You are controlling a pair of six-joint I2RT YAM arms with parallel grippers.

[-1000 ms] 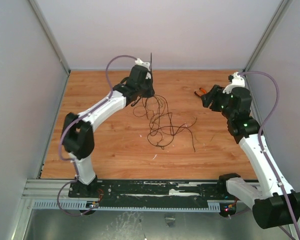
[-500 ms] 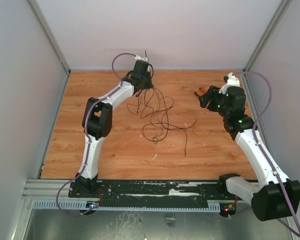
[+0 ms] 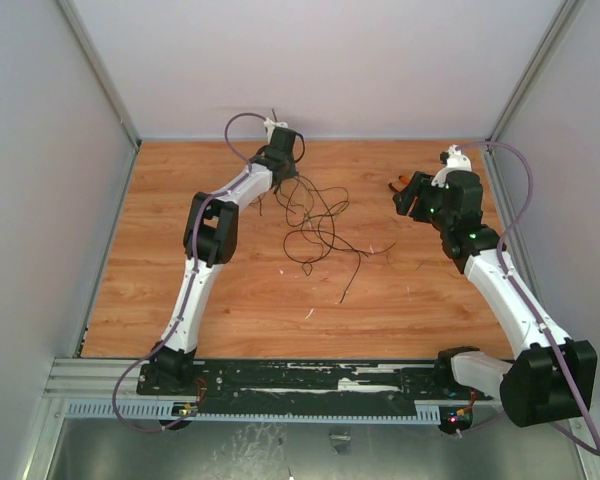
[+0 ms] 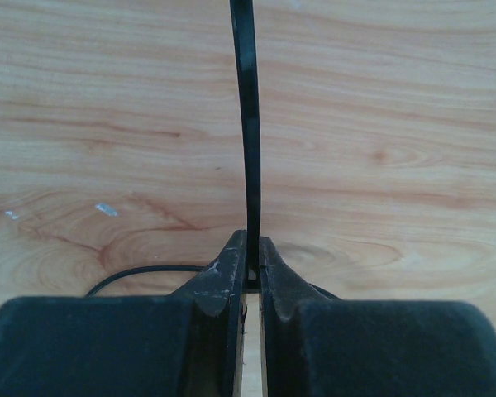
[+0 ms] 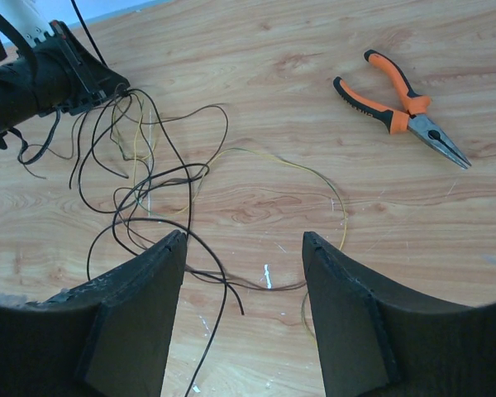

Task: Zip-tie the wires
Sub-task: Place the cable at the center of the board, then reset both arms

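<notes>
left gripper (image 4: 248,263) clamped on thin flat black strip (image 4: 247,124) | loose tangle of thin black wires (image 3: 313,215) spreads near-right from it | right gripper (image 5: 244,240) open, wires ahead-left, well apart

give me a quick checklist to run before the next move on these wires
1. Left gripper grip on the black strip: ok, jaws closed on it, and the strip stands straight out.
2. Right gripper free to help: ok, open with nothing between its fingers.
3. Wires bundled: not ok, loose loops and stray ends are spread out.
4. Strip looped round the wires: ok, they gather at its lower end and only its free tail runs straight in the left wrist view.
5. Wires also clamped in the left gripper: cannot tell, strands only bunch up at it.
6. Pliers clear of the tangle: ok, lying apart from it.
</notes>
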